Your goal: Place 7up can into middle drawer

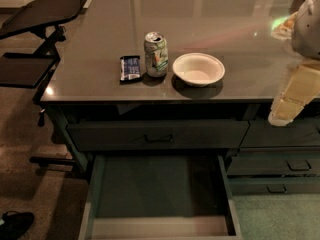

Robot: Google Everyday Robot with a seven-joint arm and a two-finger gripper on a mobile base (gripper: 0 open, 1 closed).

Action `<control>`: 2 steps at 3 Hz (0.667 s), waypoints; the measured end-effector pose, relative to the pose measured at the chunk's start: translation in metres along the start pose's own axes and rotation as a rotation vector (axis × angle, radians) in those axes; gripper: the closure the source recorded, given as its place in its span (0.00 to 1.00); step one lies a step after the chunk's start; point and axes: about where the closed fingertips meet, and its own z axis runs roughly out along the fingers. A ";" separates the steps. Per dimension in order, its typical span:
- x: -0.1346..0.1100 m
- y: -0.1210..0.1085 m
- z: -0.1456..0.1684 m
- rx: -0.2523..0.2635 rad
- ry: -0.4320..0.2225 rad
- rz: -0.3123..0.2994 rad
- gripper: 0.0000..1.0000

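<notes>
The 7up can [156,54] stands upright on the dark desk top [200,19], silvery with green and yellow markings and an open pull-tab top. The middle drawer [157,186] is pulled out below the desk's front edge, with a bare dark floor and a paler front lip. My gripper [285,111] hangs at the right edge of the view, over the desk's front right part, well to the right of the can and above the drawer's level. It holds nothing that I can see.
A flat dark blue snack packet [130,68] lies just left of the can. A white bowl [198,69] sits just right of it. A shut drawer with a black handle [159,138] is above the open one. Narrower drawers [292,165] are at the right. A stand [35,19] is left.
</notes>
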 end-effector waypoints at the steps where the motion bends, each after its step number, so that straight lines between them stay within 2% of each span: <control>1: 0.000 0.000 0.000 0.000 0.000 0.000 0.00; 2: -0.003 -0.002 -0.002 -0.016 -0.070 0.014 0.00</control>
